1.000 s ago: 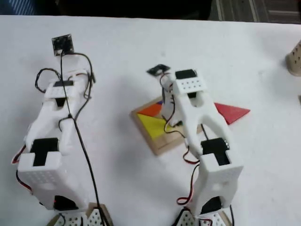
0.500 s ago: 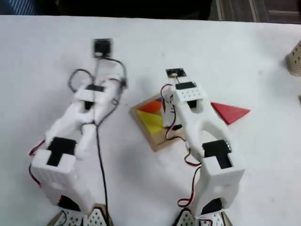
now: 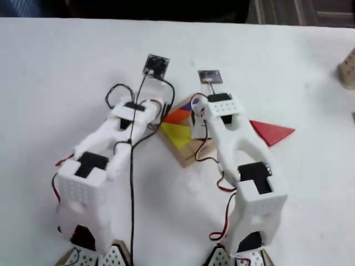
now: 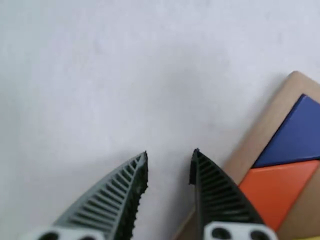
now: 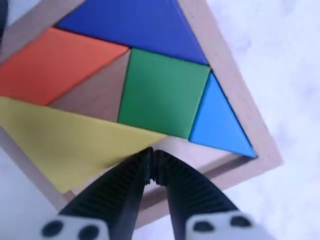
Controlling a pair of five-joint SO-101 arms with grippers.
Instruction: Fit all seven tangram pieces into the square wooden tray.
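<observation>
The square wooden tray lies between the two arms. It holds a dark blue triangle, an orange piece, a green square, a light blue triangle and a yellow triangle. A red triangle lies loose on the table to the tray's right. My right gripper is shut with nothing in it, its tips over the tray by the yellow triangle's edge. My left gripper is open and empty over bare table beside the tray's outer rim.
The white table has free room at the left and far side. A pale perforated object stands at the right edge. Cables run along both arms.
The left arm has swung right from the table's left side up to the tray's left edge. The right arm has shifted slightly over the tray.
</observation>
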